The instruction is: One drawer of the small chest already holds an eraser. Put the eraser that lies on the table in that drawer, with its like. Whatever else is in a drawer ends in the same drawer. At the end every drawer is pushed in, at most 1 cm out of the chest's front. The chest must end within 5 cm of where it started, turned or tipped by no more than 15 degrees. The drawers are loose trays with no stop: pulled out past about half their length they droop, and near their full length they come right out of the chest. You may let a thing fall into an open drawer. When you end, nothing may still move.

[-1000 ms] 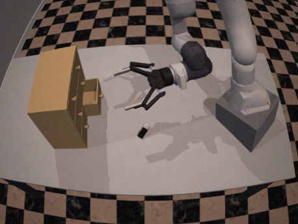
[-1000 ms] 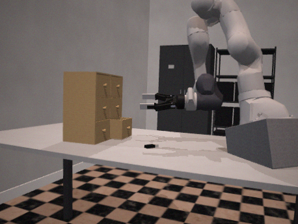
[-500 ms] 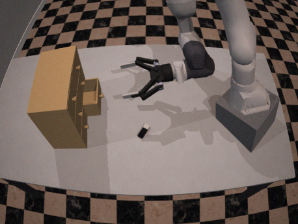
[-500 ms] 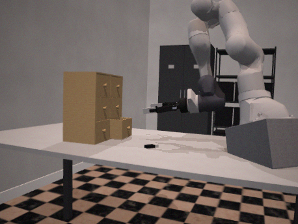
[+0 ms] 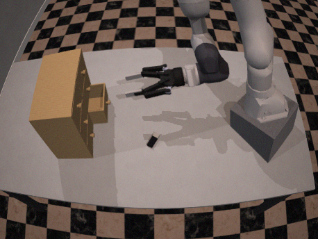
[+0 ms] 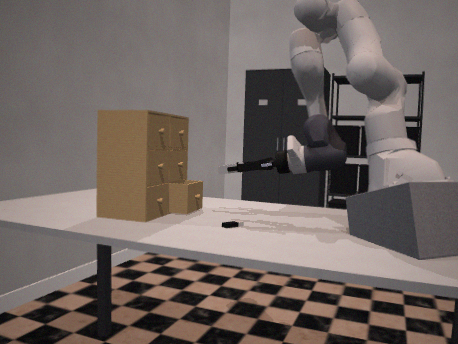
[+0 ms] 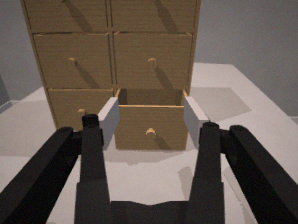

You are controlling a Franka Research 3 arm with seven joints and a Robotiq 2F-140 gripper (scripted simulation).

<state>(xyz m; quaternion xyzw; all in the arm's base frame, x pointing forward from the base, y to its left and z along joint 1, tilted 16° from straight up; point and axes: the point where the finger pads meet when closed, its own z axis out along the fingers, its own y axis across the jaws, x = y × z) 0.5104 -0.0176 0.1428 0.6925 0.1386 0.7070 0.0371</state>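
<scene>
Pointing the claw (image 5: 134, 85) (image 6: 225, 169) (image 7: 151, 108) toward the chest (image 5: 57, 88) (image 6: 122, 165) (image 7: 111, 60).

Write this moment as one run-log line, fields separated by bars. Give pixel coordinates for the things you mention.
gripper (image 5: 134, 85) (image 6: 225, 169) (image 7: 151, 108): part open, holds nothing | eraser (image 5: 153, 140) (image 6: 231, 224): on table (image 5: 166, 184) (image 6: 280, 250) | drawer (image 5: 105, 109) (image 6: 192, 197) (image 7: 151, 127): out

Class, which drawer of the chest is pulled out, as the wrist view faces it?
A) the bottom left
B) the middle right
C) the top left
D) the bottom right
D: the bottom right drawer juts out of the chest, its open top showing.
</scene>
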